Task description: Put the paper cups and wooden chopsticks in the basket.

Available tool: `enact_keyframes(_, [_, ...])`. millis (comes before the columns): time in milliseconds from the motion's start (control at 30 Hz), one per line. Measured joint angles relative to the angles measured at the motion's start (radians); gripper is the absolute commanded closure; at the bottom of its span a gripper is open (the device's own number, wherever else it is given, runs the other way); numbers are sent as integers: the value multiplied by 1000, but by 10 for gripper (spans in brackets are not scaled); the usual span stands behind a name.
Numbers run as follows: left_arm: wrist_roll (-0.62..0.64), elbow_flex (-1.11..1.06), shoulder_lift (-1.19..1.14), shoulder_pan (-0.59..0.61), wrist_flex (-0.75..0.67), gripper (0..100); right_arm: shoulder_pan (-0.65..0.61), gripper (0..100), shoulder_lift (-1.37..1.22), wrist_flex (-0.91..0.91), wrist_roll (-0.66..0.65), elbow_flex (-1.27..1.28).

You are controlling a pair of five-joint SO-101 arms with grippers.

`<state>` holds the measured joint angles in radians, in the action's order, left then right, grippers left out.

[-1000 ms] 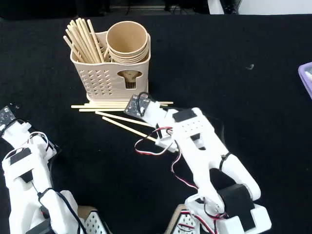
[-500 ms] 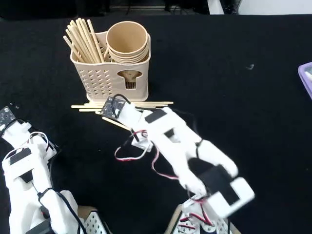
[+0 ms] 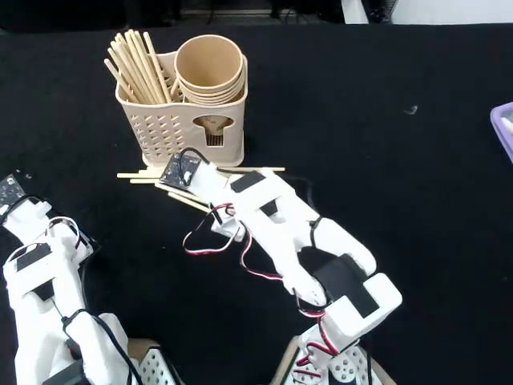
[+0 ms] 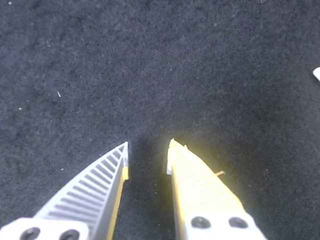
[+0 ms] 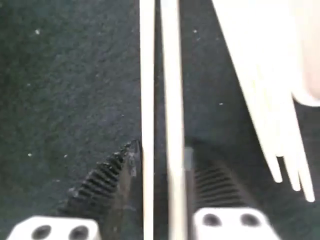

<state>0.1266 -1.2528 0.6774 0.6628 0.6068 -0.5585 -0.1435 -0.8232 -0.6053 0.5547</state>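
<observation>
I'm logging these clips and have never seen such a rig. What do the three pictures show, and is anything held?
Two white robot arms, right and left, sit at a black table. The high view looks down on both; each wrist view comes from a camera on that arm's wrist. The basket already holds paper cups and wooden chopsticks; loose chopsticks lie in front of it. The right gripper is down at those, two showing between its jaws in its wrist view; whether it grips them cannot be told. The left gripper is open over bare table, holding nothing.
</observation>
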Motion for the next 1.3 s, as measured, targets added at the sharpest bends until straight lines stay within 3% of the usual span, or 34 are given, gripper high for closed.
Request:
enact_keyframes(167, [0, 0, 0, 0, 0, 866, -2, 988, 58, -101, 9, 0])
enact_keyframes(500, [0, 0, 0, 0, 0, 866, -8, 987, 446, -206, 187, 0])
enact_keyframes(700, [0, 0, 0, 0, 0, 866, -176, 987, 706, -206, 325, -64])
enact_keyframes(833, [0, 0, 0, 0, 0, 866, -236, 987, 801, 8, 356, -106])
enact_keyframes(1000, [0, 0, 0, 0, 0, 866, -236, 987, 779, 486, 394, -83])
enact_keyframes(1167, [0, 0, 0, 0, 0, 866, -186, 987, 620, 908, 450, -78])
enact_keyframes(1300, [0, 0, 0, 0, 0, 866, -132, 987, 434, 1053, 459, -150])
